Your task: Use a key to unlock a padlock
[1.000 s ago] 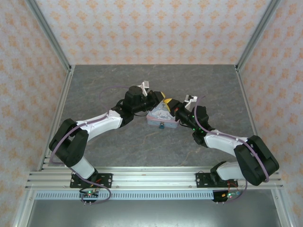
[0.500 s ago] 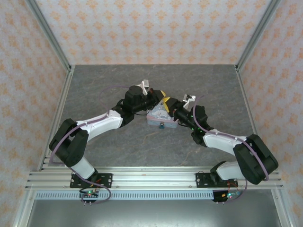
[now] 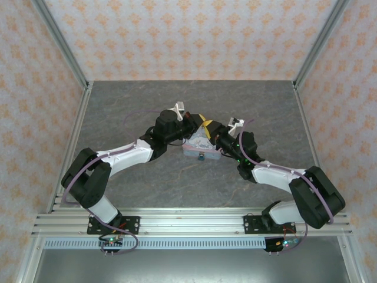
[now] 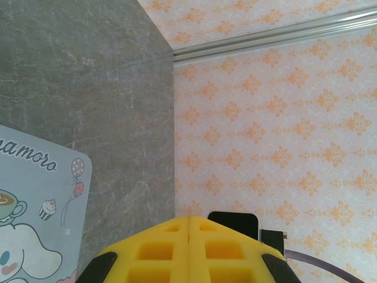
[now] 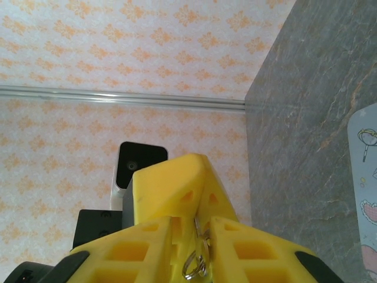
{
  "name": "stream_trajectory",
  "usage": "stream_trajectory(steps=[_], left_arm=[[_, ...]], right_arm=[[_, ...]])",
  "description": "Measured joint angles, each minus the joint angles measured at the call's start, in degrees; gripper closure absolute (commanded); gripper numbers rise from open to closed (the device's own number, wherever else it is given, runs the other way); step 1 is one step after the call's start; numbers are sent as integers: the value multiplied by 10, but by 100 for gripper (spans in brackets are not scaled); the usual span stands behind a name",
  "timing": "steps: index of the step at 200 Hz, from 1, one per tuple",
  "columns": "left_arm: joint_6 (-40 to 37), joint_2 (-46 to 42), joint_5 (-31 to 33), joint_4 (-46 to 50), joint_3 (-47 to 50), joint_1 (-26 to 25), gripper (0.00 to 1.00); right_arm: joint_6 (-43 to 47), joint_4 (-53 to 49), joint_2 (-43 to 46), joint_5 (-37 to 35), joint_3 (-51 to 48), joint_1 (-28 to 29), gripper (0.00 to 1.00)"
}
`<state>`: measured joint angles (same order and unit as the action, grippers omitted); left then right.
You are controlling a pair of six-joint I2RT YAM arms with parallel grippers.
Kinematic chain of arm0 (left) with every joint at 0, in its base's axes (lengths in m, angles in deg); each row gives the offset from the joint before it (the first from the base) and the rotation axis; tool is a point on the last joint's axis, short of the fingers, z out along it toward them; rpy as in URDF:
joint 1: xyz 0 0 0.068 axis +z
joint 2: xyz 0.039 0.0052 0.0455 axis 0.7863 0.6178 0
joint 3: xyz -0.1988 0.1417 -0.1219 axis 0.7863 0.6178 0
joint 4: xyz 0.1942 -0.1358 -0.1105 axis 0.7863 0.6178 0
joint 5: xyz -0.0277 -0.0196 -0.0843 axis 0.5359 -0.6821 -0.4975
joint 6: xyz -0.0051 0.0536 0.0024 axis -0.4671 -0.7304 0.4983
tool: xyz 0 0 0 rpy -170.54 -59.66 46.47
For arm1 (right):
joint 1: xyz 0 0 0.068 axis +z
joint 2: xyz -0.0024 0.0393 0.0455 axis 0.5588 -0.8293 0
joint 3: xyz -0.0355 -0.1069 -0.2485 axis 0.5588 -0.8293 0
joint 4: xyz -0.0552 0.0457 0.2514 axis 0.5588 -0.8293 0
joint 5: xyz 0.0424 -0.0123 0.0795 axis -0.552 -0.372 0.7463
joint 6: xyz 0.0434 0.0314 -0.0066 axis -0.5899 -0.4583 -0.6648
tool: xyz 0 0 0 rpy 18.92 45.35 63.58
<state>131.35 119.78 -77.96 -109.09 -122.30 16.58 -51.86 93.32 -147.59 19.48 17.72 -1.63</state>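
- Left gripper (image 4: 188, 229): jaws pressed together, above the cartoon tin's (image 3: 196, 148) far end.
- Right gripper (image 5: 193, 236): jaws slightly apart, a metal key ring (image 5: 196, 266) hanging between them.
- Teal padlock (image 3: 201, 156) sits at the tin's near edge.

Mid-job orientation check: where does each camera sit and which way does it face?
Top external: above and behind the bases, looking down at the table; both arms meet over the tin.
Left wrist: past the shut left gripper, across the tin, toward the wall.
Right wrist: past the right gripper, a metal ring between its fingers, toward the wall.
Shared: both wrist views catch the tin.
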Motion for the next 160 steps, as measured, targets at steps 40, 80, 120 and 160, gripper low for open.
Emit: stream_trajectory(steps=[40, 80, 120, 160], left_arm=[[3, 0, 2, -9, 2, 0, 100], [3, 0, 8, -11, 2, 0, 100], [3, 0, 11, -11, 2, 0, 100], [2, 0, 10, -7, 2, -2, 95]], right_arm=[[-2, -2, 0, -3, 0, 0, 85], [-6, -1, -3, -3, 0, 0, 97], [-11, 2, -4, -3, -2, -1, 100], [-10, 9, 2, -3, -13, -1, 100]])
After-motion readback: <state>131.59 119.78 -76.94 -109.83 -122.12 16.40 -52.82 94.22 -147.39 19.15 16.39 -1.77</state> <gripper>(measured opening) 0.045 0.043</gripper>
